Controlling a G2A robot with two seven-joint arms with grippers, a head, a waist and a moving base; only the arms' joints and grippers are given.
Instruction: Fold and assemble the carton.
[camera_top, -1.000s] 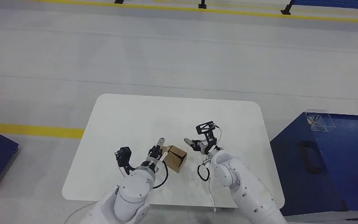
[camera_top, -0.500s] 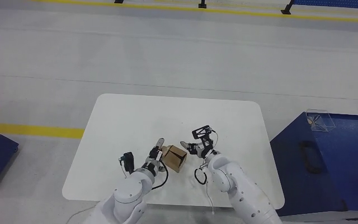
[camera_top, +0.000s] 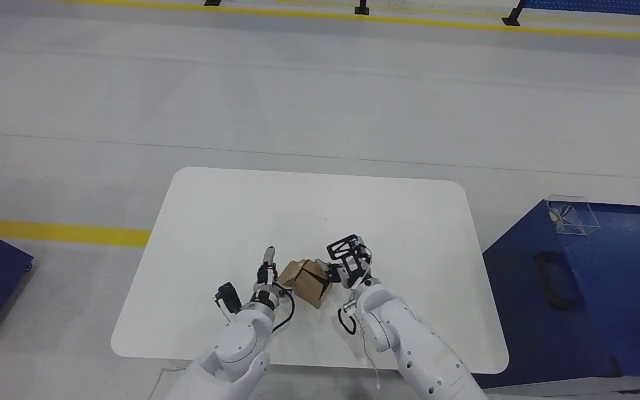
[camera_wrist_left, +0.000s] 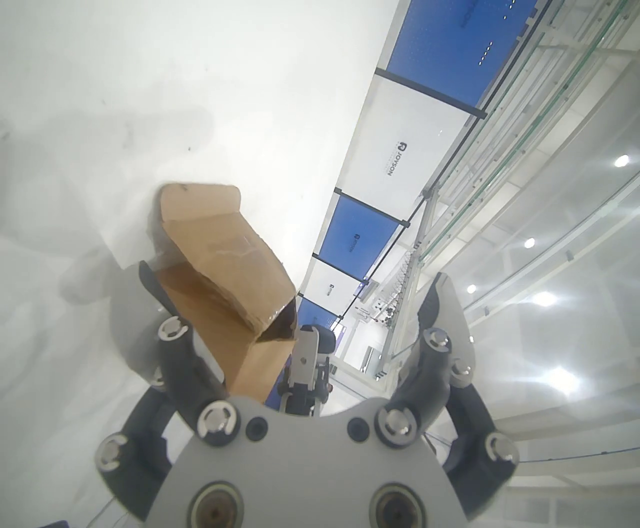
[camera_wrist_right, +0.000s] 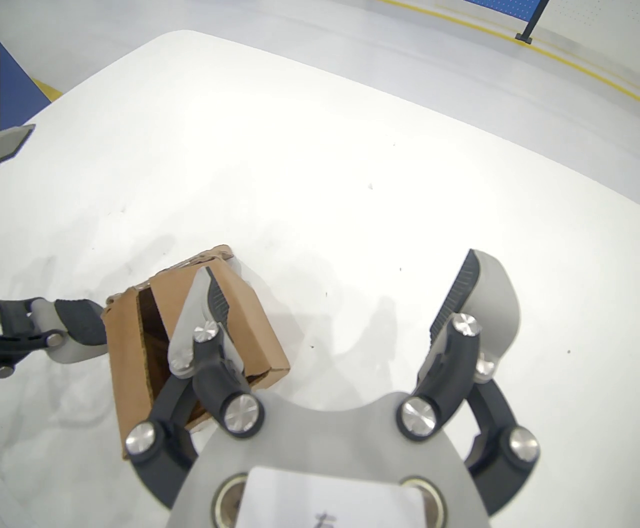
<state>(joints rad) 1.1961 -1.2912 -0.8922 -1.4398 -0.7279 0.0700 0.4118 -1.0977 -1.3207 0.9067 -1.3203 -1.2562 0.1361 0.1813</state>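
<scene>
Arms first: within the last second only the right has drawn in to the small brown corrugated-cardboard carton (camera_top: 305, 280), which has itself slid slightly left. The left claw (camera_wrist_left: 295, 275) has backed off to the carton's left and stands spread wide, gripping nothing, one finger (camera_wrist_right: 75, 327) touching the carton's edge. The right claw (camera_wrist_right: 342, 270), well off to the carton's right a second ago, now hangs just over it, also wide open and empty, one finger (camera_wrist_right: 207, 295) lying across the carton's top face. I judge this a bracketing move ahead of pressing a panel or flap home; no fold looks finished. The carton lies tipped on its side as a half-formed sleeve, one end gaping dark, a rounded flap (camera_wrist_left: 200, 200) sticking out loose. Beneath the carton and stretching beyond it is the white rounded-corner table (camera_top: 300, 200), whose near edge runs close by the carton.
</scene>
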